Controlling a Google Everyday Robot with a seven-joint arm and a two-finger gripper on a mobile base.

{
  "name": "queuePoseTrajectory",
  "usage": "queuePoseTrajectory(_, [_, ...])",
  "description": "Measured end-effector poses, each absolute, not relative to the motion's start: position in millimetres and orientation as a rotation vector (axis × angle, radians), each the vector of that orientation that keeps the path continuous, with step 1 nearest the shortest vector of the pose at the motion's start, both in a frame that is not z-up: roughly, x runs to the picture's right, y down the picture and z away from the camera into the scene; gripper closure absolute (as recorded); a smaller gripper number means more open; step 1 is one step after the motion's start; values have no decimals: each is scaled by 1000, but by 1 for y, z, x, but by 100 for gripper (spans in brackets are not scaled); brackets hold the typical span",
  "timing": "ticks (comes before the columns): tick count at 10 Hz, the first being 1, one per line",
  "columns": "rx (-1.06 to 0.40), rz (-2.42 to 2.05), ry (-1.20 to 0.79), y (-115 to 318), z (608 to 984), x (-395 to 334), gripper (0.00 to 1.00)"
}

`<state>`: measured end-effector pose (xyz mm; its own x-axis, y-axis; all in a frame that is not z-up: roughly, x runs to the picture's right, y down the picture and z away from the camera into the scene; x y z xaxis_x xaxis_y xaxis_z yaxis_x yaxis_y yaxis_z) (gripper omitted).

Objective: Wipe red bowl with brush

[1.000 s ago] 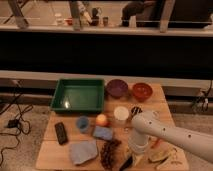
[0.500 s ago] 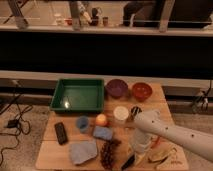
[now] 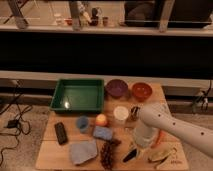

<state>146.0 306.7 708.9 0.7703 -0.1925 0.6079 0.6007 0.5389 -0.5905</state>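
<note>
The red bowl (image 3: 141, 91) stands at the back right of the wooden table, just right of the dark purple bowl (image 3: 117, 88). The brush (image 3: 130, 154) is held in my gripper just above the front of the table; its black handle end shows, and its upper part is hidden by my gripper. My gripper (image 3: 138, 142), at the end of the white arm (image 3: 172, 126), points down around the brush, low above the table and well in front of the red bowl.
A green tray (image 3: 77, 95) stands at the back left. A black block (image 3: 61, 133), blue cup (image 3: 83, 123), orange ball (image 3: 101, 119), white cup (image 3: 120, 113), blue sponge (image 3: 103, 133), grey cloth (image 3: 83, 151) and dark cluster (image 3: 107, 152) lie around. A yellowish item (image 3: 162, 154) lies front right.
The arm has shifted only slightly; the gripper has risen a little with the brush at the front of the table. Nothing else has moved.
</note>
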Motion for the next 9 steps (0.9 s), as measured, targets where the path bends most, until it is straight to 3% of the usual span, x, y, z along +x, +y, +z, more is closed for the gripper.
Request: queuePoseTrajectory(9, [-872,-496,-513,305,708,146,100])
